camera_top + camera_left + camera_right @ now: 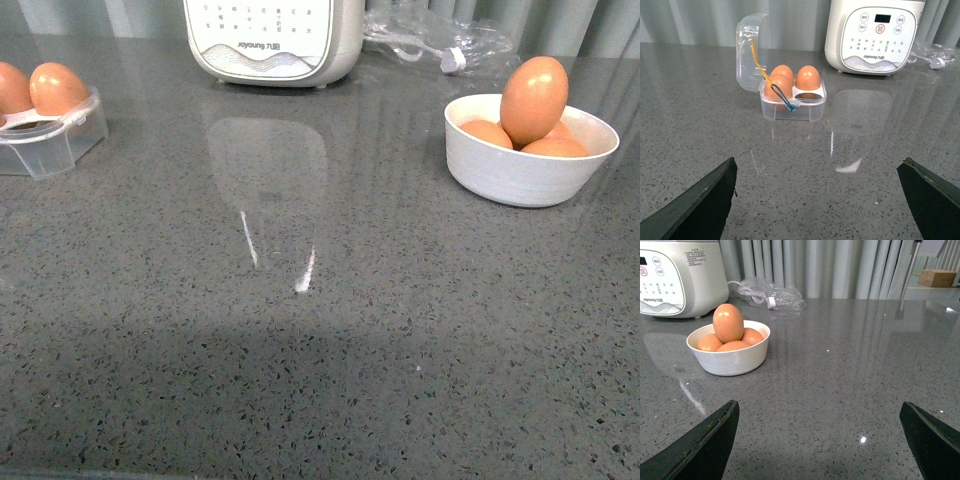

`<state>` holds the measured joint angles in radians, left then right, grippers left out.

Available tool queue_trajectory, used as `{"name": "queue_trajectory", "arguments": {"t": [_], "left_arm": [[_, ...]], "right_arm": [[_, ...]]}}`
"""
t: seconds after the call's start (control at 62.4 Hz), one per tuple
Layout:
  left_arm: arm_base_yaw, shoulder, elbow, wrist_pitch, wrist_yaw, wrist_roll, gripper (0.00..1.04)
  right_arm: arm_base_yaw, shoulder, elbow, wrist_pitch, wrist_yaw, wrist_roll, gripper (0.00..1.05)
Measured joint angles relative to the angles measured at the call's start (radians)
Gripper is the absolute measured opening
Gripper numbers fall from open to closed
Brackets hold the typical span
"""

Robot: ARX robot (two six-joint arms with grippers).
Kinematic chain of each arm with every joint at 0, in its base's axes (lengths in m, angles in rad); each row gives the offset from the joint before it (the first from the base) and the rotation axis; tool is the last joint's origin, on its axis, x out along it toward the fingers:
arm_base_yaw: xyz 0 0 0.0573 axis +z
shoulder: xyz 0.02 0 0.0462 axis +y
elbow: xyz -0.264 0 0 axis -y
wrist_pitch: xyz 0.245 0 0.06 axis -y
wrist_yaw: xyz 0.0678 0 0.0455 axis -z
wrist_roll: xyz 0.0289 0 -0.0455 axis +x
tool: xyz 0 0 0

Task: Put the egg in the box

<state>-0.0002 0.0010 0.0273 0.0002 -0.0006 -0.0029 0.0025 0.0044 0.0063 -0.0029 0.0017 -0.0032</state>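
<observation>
The box [50, 140], a clear plastic carton, stands at the far left of the grey counter. In the left wrist view the box [792, 107] has its lid [749, 50] hinged up and holds three brown eggs [807, 78]. An orange-brown egg [533, 98] stands upright on several other eggs in a white bowl [500, 175] at the right. The right wrist view shows that egg [728, 322] and bowl [730, 364] too. My left gripper [820, 200] is open over bare counter, well short of the box. My right gripper [820, 440] is open, short of the bowl. Neither arm shows in the front view.
A big white appliance [272, 40] with buttons stands at the back centre, between box and bowl. A crumpled clear plastic bag [440, 40] lies behind the bowl. An orange and blue band [782, 97] hangs across the box's front. Grey curtains close off the back.
</observation>
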Motion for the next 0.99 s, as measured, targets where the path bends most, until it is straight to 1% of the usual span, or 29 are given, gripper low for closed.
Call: {"name": "queue_trajectory", "arguments": {"t": [0.272, 0.32, 0.369, 0.497, 0.609, 0.705, 0.785, 0.849, 0.929, 0.993], "left_arm": [[0.000, 0.000, 0.000, 0.000, 0.000, 0.000, 0.98], [0.000, 0.000, 0.000, 0.000, 0.000, 0.000, 0.98], [0.000, 0.000, 0.000, 0.000, 0.000, 0.000, 0.98], [0.000, 0.000, 0.000, 0.000, 0.000, 0.000, 0.98], [0.000, 0.000, 0.000, 0.000, 0.000, 0.000, 0.98], [0.000, 0.000, 0.000, 0.000, 0.000, 0.000, 0.98], [0.000, 0.000, 0.000, 0.000, 0.000, 0.000, 0.98], [0.000, 0.000, 0.000, 0.000, 0.000, 0.000, 0.98], [0.000, 0.000, 0.000, 0.000, 0.000, 0.000, 0.98], [0.000, 0.000, 0.000, 0.000, 0.000, 0.000, 0.98]], "right_arm": [[0.000, 0.001, 0.000, -0.001, -0.002, 0.000, 0.97], [-0.004, 0.027, 0.021, -0.062, -0.040, -0.018, 0.97], [-0.003, 0.085, 0.032, -0.065, -0.049, -0.031, 0.97], [0.038, 0.231, 0.033, 0.077, -0.028, -0.043, 0.97], [0.084, 0.371, 0.060, 0.242, -0.011, -0.050, 0.97], [0.113, 0.580, 0.145, 0.442, -0.031, -0.063, 0.97], [0.116, 0.740, 0.233, 0.535, -0.060, -0.063, 0.97], [0.116, 0.853, 0.307, 0.556, -0.083, -0.054, 0.97], [0.117, 0.956, 0.385, 0.556, -0.087, -0.044, 0.97], [0.121, 1.051, 0.479, 0.521, -0.122, -0.018, 0.97]]}}
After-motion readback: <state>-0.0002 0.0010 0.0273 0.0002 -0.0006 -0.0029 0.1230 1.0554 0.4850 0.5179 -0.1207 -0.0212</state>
